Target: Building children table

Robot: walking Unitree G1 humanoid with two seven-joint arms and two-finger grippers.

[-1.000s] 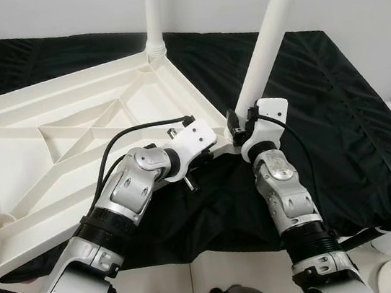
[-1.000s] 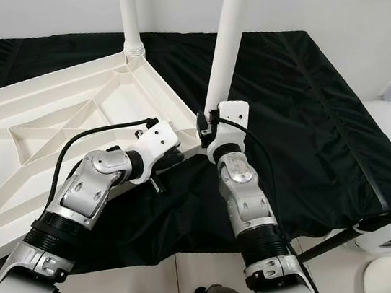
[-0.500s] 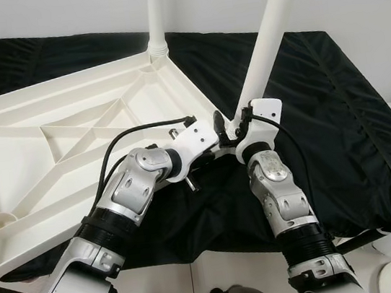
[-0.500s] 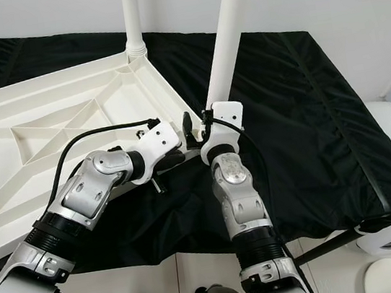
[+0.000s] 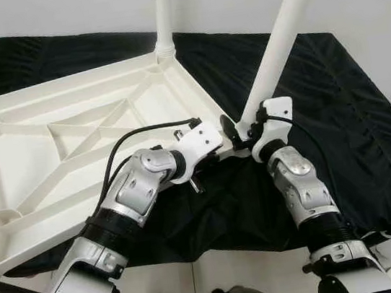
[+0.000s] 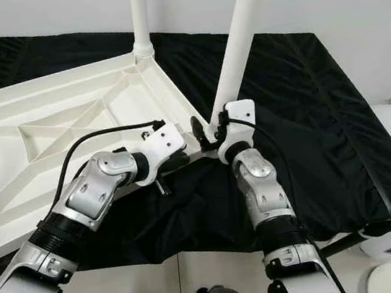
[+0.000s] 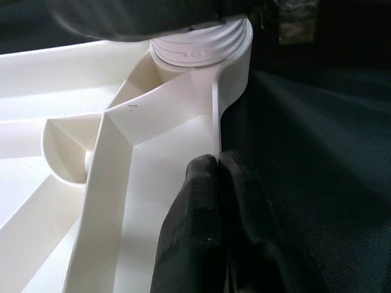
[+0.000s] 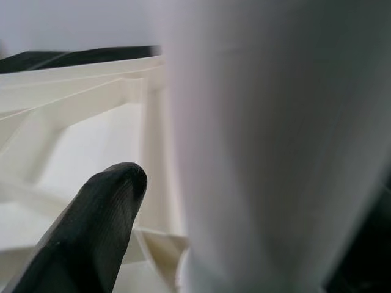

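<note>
Work surface: black fabric cover (image 5: pixel 335 105) spread over a raised platform, filling the middle of the head views; pale wall along the top edge; light floor along the bottom edge.
Table top: white ribbed plastic children's table top (image 5: pixel 58 151), lying upside down on the black cover, occupying the left half of the frame, its near corner at frame centre.
Far leg: white round plastic table leg (image 5: pixel 163 9), standing upright in the corner socket at upper centre and running out of the top of the frame.
Near leg: second white round plastic leg (image 5: pixel 285 32), tilted toward the upper right, its lower end at the table top's near corner at frame centre.
Left gripper: left gripper (image 7: pixel 217 177) at the near edge of the table top, just left of the near corner; its two black fingers (image 7: pixel 195 232) pressed together on the thin white edge wall, one on each side of it.
Right gripper: right gripper (image 5: pixel 233 132) at the foot of the tilted leg at frame centre; one black finger (image 8: pixel 91 226) lies just beside the leg with ribbed table top behind it; the second finger is hidden, so whether the fingers clamp the leg cannot be told.
Arms: both silver arms reach up from the bottom edge and meet at the near corner.
</note>
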